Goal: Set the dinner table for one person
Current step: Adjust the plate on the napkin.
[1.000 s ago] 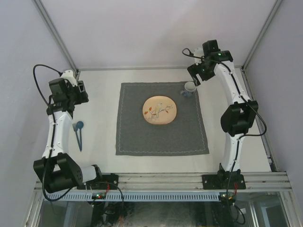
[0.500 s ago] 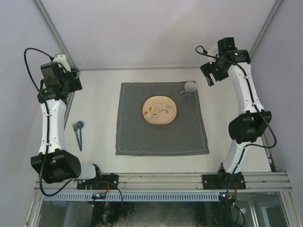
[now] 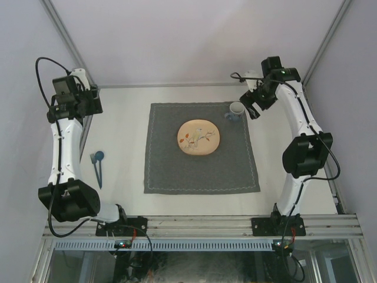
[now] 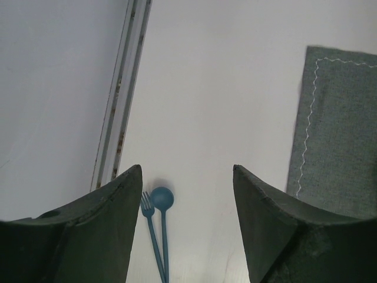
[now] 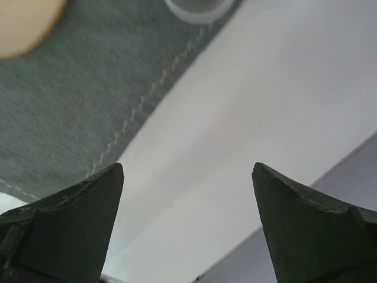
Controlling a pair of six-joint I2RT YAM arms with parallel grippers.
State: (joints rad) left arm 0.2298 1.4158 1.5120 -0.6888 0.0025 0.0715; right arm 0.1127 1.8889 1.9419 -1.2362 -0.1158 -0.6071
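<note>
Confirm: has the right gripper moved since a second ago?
Yes. The right gripper pulled away rightward from the cup, then returned, now just right of it.

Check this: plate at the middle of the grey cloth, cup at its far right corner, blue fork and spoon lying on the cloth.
One error: the blue fork and spoon lie on the bare table left of the cloth, as the top external view shows. The plate and cup are as stated.

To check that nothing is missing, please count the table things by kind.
Round beige plate with floral print: 1
Small pale cup: 1
Slim blue fork: 1
Slim blue spoon: 1
Square dark grey stitched cloth: 1
Total: 5
</note>
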